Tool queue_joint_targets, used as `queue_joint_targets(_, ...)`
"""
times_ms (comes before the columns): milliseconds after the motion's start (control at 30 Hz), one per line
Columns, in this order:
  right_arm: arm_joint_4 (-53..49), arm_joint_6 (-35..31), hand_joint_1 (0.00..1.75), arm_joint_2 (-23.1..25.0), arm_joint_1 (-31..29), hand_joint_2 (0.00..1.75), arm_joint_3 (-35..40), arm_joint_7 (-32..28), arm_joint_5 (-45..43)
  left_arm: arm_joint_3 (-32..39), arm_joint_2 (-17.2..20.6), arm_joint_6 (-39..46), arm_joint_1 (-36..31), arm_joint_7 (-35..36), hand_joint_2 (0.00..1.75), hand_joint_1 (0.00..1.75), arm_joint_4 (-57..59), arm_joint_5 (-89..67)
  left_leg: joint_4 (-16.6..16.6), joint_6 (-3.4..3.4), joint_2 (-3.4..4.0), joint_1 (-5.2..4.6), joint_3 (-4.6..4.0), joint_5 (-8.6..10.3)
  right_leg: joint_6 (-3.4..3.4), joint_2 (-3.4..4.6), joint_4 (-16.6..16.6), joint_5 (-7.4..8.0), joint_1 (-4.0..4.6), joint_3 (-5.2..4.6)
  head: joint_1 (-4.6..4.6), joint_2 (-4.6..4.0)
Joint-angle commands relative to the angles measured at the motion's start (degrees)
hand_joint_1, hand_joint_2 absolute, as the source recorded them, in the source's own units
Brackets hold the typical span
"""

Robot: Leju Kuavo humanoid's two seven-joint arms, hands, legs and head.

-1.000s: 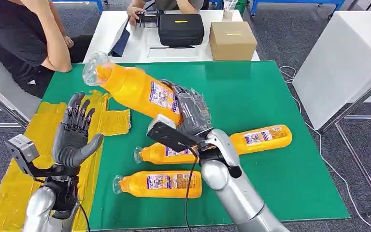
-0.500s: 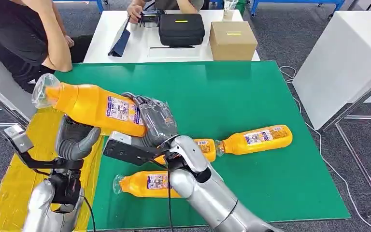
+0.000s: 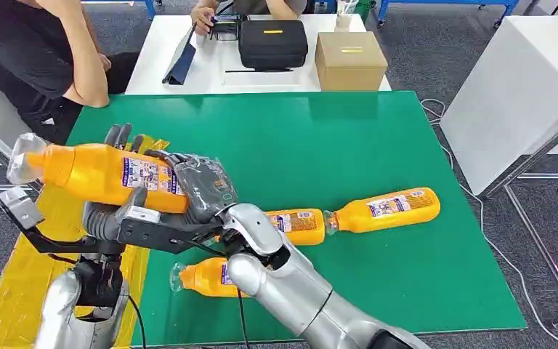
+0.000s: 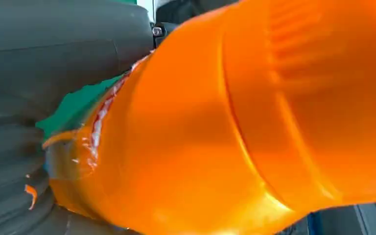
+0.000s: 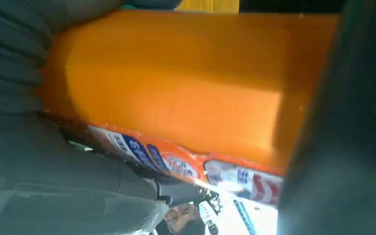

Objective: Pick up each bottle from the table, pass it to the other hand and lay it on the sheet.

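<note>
Handover: we hold the orange bottle in the air over the table's left edge, right hand wrapped round its base, left hand cupping it from beneath.
Advice: we should firm the left grip before the right lets go.
Change: bottle carried leftward toward the yellow sheet; left hand, spread before, now on it.

Printed labels on orange bottles too small and blurred; no text legible

A table topped with a flat green mat carries three orange plastic bottles lying on their sides and a crinkled yellow sheet at its left edge.
</note>
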Motion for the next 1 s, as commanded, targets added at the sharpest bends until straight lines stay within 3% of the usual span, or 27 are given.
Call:
queue_joint_targets(33, 11.62, -0.44, 1.75, 1.2, -7.31, 1.75, 7.64, 1.71, -5.88, 0.07, 2.08, 1.3, -2.14, 0.77, 1.75, 0.0, -1.5, 0.3, 0.04, -0.19, 0.09, 0.05, 0.09, -0.07, -0.08, 0.04, 0.04, -0.05, 0.05, 0.06, 0.02, -0.02)
queue_joint_targets(567, 10.99, 0.36, 1.75, 1.04, -4.83, 1.75, 8.57, -0.71, -4.42, 1.57, 2.34, 1.42, 2.53, -1.18, 1.75, 0.0, -3.59, -0.65, -0.01, -0.24, 0.08, 0.1, 0.21, -0.11, -0.08, 0.01, -0.05, -0.09, 0.09, 0.22, 0.0, -0.02)
queue_joint_targets(600, 10.51, 0.53, 1.75, 1.0, -4.27, 1.75, 9.13, -0.83, -4.07, 1.98, 2.26, 0.96, 2.96, -1.65, 1.75, 0.56, -3.62, -0.17, -0.04, -0.13, 0.04, 0.05, 0.12, -0.04, -0.04, 0.0, -0.06, -0.03, 0.04, 0.13, 0.0, -0.02)
queue_joint_targets(633, 10.12, 0.75, 1.75, 0.96, -3.94, 1.75, 9.23, -0.85, -3.89, 2.19, 2.18, 0.62, 2.99, -1.88, 1.75, 1.54, -3.57, -0.22, -0.04, -0.16, 0.05, 0.06, 0.16, -0.06, -0.05, 0.0, -0.06, -0.05, 0.06, 0.16, 0.0, -0.02)
queue_joint_targets(667, 10.21, 1.15, 1.75, 1.15, -3.51, 1.75, 9.59, -0.68, -3.57, 2.43, 1.92, 0.39, 2.63, -1.95, 1.75, 1.75, -3.44, -0.26, -0.07, -0.17, 0.09, 0.06, 0.2, -0.08, -0.06, 0.04, -0.08, -0.05, 0.05, 0.19, 0.02, -0.02)
queue_joint_targets(1000, 9.02, 1.79, 1.75, 0.1, -1.5, 1.75, 7.6, -0.68, -2.02, 2.61, 1.32, -0.18, 3.98, -2.33, 1.75, 1.75, -4.96, -0.29, -0.01, -0.19, -0.1, 0.1, 0.09, -0.06, -0.07, -0.16, -0.07, -0.09, 0.1, 0.14, 0.02, 0.0)
